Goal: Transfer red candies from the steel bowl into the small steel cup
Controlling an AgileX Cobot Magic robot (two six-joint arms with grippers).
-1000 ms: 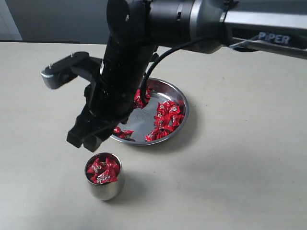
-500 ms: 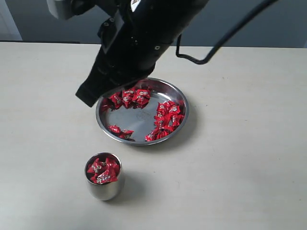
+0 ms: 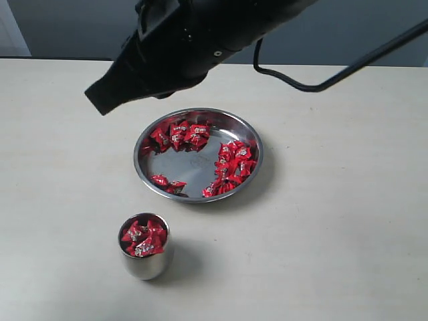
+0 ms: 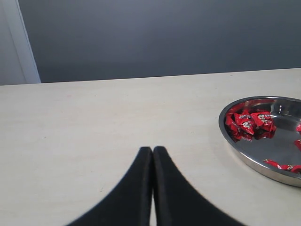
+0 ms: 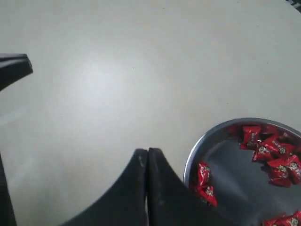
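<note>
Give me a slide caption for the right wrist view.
Shut, empty right gripper hovers above the table beside the steel bowl of red candies.

My left gripper (image 4: 152,151) hangs above the pale tabletop (image 4: 80,122), its black jaws pressed together with nothing between them. Nearby sits the steel bowl (image 4: 222,129), partly cut off by the frame, with red candies (image 4: 249,123) clustered inside against its rim.

Light: bright, soft and even, coming from the left.
Shadows: faint gray ones on the table (image 3: 334,234), just right of the cup (image 3: 144,264) and the bowl (image 3: 194,172).
Shine: the bowl glints white.
Blur: the big black arm (image 3: 200,33) up close looks fuzzy.
</note>
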